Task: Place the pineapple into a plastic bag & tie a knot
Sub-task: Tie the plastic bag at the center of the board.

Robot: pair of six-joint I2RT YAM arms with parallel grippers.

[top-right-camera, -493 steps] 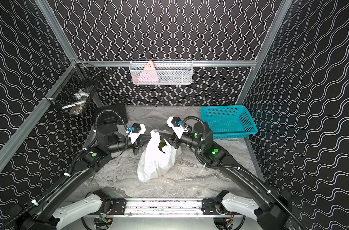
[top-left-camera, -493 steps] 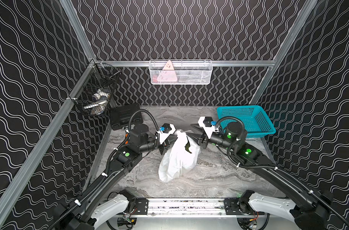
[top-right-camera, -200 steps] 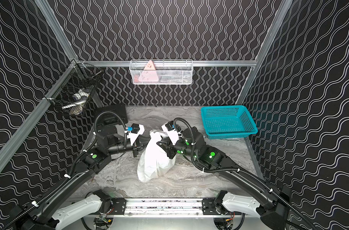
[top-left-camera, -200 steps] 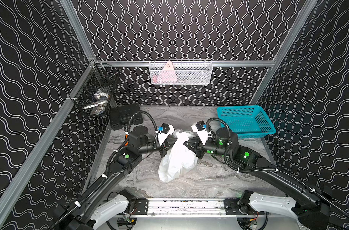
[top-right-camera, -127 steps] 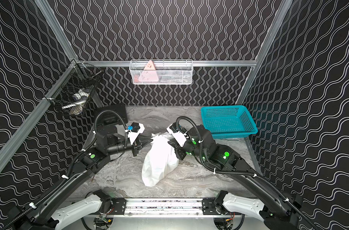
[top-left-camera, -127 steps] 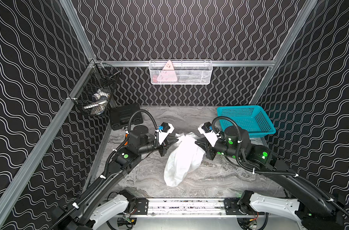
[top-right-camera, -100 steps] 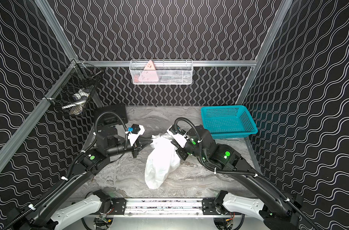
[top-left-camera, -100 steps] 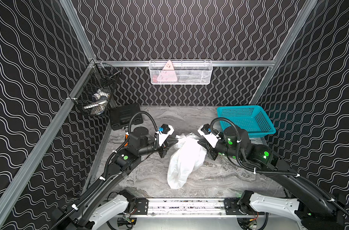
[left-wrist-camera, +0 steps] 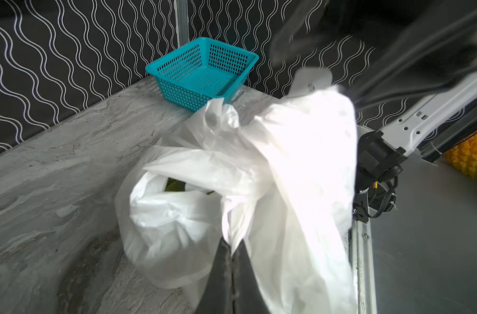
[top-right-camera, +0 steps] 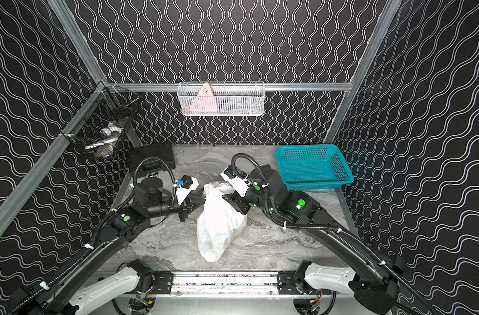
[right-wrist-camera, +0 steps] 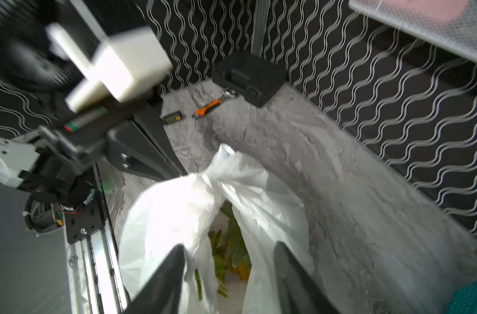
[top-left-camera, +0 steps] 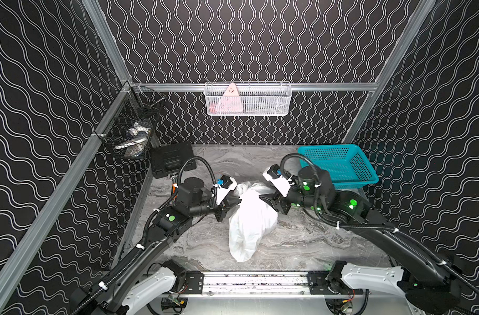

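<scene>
A grey marbled tabletop (top-left-camera: 200,245) fills the floor of a booth whose black walls (top-left-camera: 232,41) carry white wavy lines, framed by aluminium rails. A white wire basket (top-left-camera: 247,99) hangs on the far wall and a black wire basket (top-left-camera: 131,131) on the left wall. A black case (top-left-camera: 171,158) sits far left and a teal basket (top-left-camera: 339,163) far right.

The plastic bag (top-left-camera: 249,218) lies mid-table between the arms. Its long axis runs far to near, with the bunched mouth at the far end and the closed bottom pointing at the near rail. Inside the mouth the pineapple (right-wrist-camera: 221,265) shows only as green leaves and a bit of yellow.

The left gripper (left-wrist-camera: 231,252) is closed, pinching a fold of the bag's film. The right gripper (right-wrist-camera: 229,246) stands at the bag's far right with its jaws spread wide. Film drapes against one finger but is not clamped.
</scene>
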